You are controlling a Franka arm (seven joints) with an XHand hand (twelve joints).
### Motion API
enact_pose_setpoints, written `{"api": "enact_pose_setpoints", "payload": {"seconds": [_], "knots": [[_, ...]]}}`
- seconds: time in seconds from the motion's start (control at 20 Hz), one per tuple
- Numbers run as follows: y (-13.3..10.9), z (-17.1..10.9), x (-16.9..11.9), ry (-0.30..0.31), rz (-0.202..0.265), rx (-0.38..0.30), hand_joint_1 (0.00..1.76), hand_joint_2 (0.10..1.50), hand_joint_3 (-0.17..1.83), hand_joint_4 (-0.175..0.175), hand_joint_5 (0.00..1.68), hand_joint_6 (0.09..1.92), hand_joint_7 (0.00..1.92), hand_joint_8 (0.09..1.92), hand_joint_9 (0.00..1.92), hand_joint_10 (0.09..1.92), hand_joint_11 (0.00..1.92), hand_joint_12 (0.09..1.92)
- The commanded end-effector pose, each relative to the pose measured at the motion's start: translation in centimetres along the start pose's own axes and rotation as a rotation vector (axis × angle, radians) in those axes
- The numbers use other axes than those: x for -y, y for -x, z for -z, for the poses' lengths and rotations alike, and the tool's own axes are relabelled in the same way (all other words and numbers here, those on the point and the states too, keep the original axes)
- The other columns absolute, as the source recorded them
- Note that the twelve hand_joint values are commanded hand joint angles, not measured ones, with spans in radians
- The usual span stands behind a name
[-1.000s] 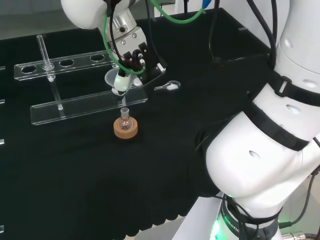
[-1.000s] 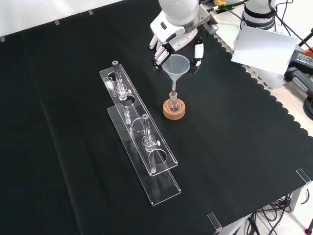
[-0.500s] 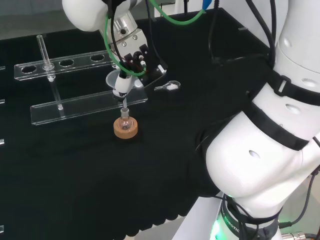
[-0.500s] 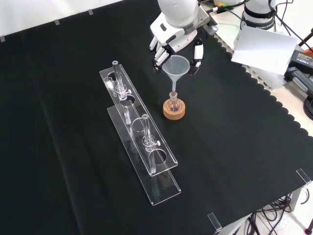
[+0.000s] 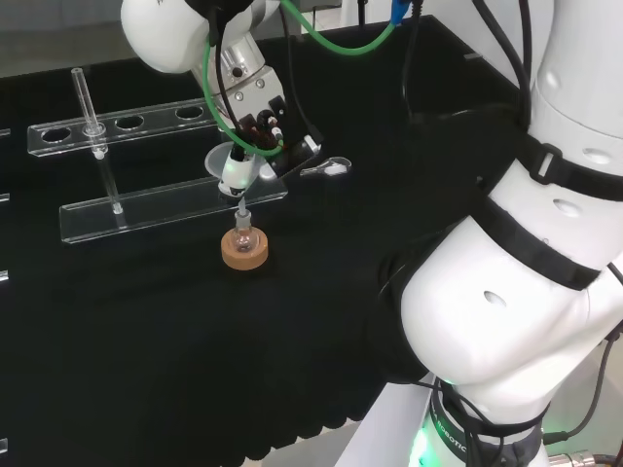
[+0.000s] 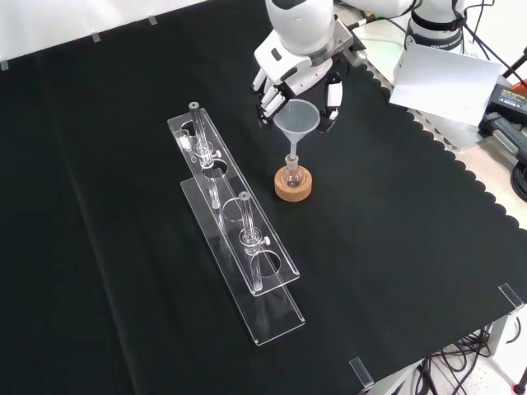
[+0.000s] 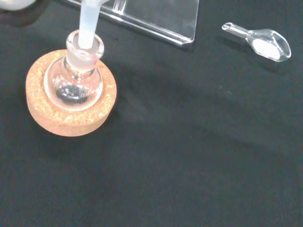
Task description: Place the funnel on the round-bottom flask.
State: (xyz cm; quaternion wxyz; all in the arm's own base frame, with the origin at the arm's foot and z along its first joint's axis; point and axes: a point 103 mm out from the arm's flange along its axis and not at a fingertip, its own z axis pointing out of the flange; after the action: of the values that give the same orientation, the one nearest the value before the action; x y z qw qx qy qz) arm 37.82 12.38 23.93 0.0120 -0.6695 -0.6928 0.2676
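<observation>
— Seen at the bench: hand [image 6: 298, 76] curled about the bowl of the clear funnel [image 6: 296, 120], fingers pinching its rim from both sides. Stem already lowered into the neck of the round-bottom flask [image 6: 291, 175].

— And the flask?

— Seated upright in its cork ring [image 6: 294, 186], just beside the clear tube rack [image 6: 239, 239], a small scoop [image 7: 259, 40] lying well apart.

— Handling?

— Judged light, stiff, smooth and likely slippery. Best held at the wide rim, never the thin stem. Flask probably fragile, easily tipped off the cork.
</observation>
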Motion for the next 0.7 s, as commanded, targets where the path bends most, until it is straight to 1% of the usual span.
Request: {"api": "enact_pose_setpoints", "payload": {"seconds": [0.05,0.3,0.7], "knots": [[0.0,-0.47,-0.22,-0.004,0.0,-0.007,0.72,0.75,0.58,-0.04,0.71,0.77,0.77,0.75,1.08,0.5,0.75,1.2],[-0.07,-0.54,-0.34,0.005,-0.003,0.001,0.72,0.75,0.58,-0.042,0.71,0.77,0.77,0.75,1.08,0.5,0.75,1.2],[-0.22,-0.74,-0.59,-0.008,-0.004,-0.003,0.72,0.75,0.58,-0.043,0.71,0.77,0.76,0.75,1.08,0.5,0.75,1.19]]}}
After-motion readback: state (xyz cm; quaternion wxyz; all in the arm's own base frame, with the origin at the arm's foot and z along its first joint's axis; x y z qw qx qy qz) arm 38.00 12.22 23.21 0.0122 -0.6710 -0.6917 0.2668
